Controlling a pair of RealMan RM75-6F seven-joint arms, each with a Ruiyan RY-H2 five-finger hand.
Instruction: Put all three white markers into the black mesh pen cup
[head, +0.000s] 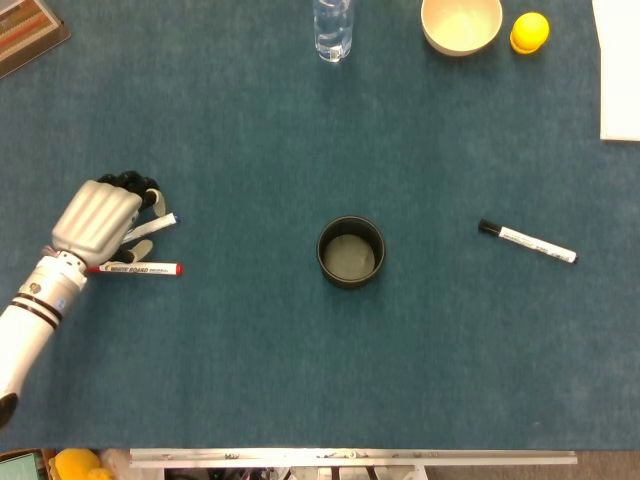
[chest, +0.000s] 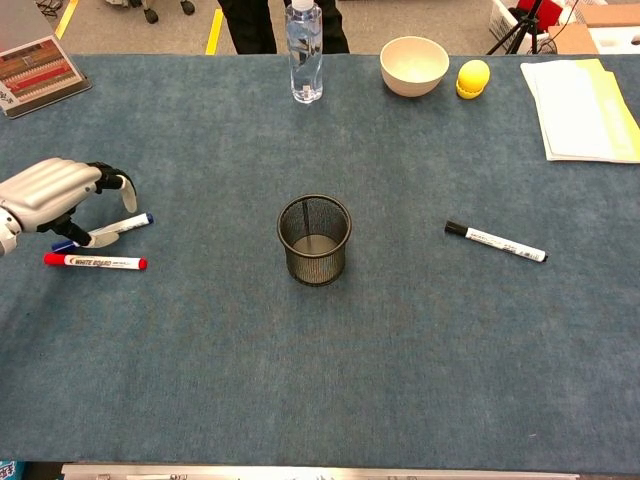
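Here, blue-capped marker (chest: 128, 222) under left hand (chest: 55, 187) fingers (chest: 104, 237)

Silver robot hand (head: 97, 217), black fingers, white forearm

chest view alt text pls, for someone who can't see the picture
The left robot hand hovers over the blue-capped marker at the table's left edge, with the red-capped marker just in front of it. An empty black mesh pen cup stands mid-table, and a black-capped marker lies to its right.
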